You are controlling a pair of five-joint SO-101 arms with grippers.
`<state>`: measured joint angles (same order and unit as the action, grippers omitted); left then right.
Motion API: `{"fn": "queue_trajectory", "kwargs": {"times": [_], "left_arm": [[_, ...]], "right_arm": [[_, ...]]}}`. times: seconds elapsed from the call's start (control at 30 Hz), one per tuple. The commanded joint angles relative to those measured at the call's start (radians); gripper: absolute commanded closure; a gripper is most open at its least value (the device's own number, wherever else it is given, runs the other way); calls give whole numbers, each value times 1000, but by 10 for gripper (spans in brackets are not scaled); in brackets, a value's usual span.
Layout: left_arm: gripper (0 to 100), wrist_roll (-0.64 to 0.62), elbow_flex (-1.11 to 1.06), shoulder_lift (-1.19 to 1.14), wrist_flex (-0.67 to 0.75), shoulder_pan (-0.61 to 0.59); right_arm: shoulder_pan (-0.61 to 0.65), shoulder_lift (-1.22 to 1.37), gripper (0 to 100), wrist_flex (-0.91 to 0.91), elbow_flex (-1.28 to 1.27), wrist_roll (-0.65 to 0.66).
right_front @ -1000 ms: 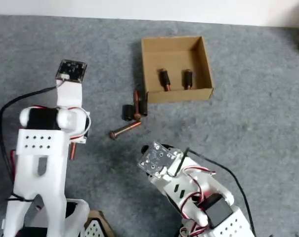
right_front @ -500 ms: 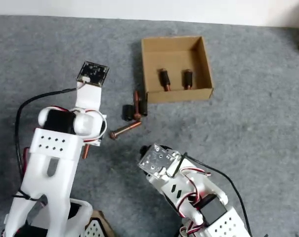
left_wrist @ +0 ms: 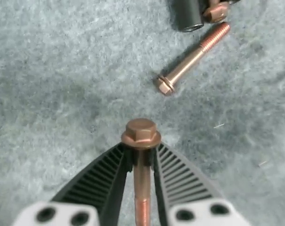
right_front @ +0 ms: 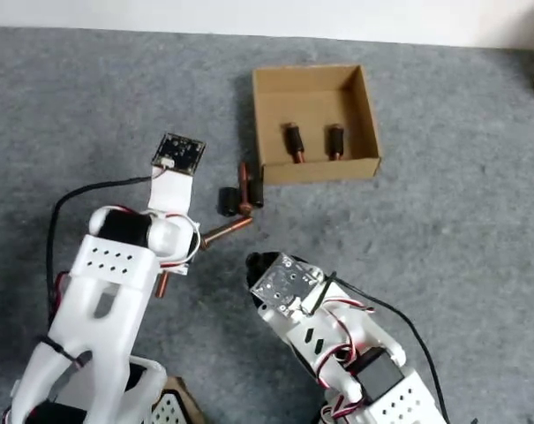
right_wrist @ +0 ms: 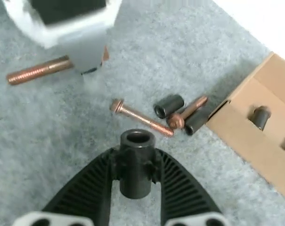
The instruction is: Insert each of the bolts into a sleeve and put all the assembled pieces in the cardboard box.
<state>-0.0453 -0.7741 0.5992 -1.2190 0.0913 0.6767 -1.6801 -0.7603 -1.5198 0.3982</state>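
My left gripper [left_wrist: 141, 151] is shut on a copper bolt [left_wrist: 141, 133], gripping its shank just below the hex head. That bolt's threaded end [right_front: 163, 283] sticks out beside the left arm. My right gripper [right_wrist: 135, 165] is shut on a black sleeve [right_wrist: 136, 141], bore facing up, and the sleeve [right_front: 261, 261] sits close to the left arm. A loose bolt [right_front: 224, 231] lies on the grey felt between the arms. Beyond it lie a loose sleeve [right_front: 227, 200] and another bolt [right_front: 244, 186] beside a second sleeve [right_front: 258, 188]. The cardboard box [right_front: 319, 168] holds two assembled pieces [right_front: 295, 142].
The loose parts lie right against the box's near left corner [right_wrist: 222, 110]. The left arm's body [right_wrist: 71, 26] hangs over the felt close in front of the right gripper. Open felt spreads to the right of the box and along the table's left side.
The left arm has swung right with its bolt, toward the loose bolt and the right gripper. The right arm has edged slightly forward with its sleeve.
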Motion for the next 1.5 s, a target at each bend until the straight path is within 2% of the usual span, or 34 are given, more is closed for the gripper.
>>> {"fn": "queue_trajectory", "kwargs": {"times": [0.0, 0.17, 0.47, 0.6, 0.73, 0.9, 1.03, 1.3, 1.47], "left_arm": [[994, -5, -8, 36, 54, 12], [994, -9, -7, 36, 51, 12], [994, -6, -8, 36, 49, 12], [994, -5, -10, 36, 52, 12], [994, -9, -8, 36, 57, 12], [994, -11, -1, 36, 104, 16], [994, -14, 19, 51, 152, 73], [994, -278, 27, 265, 249, 145], [994, -259, -77, 325, 373, 148]], "right_arm": [[-36, -16, 994, 110, -30, -11], [-99, -16, 994, 166, -65, -12], [-96, -84, 994, 162, -71, -38], [-96, -165, 994, 47, -65, -89], [-96, -159, 994, 39, -67, -89], [-65, -160, 994, 36, -70, -89], [-22, -159, 994, 36, -71, -84], [-25, -159, 994, 41, -73, -81], [-25, -159, 994, 41, -73, -81]]}}
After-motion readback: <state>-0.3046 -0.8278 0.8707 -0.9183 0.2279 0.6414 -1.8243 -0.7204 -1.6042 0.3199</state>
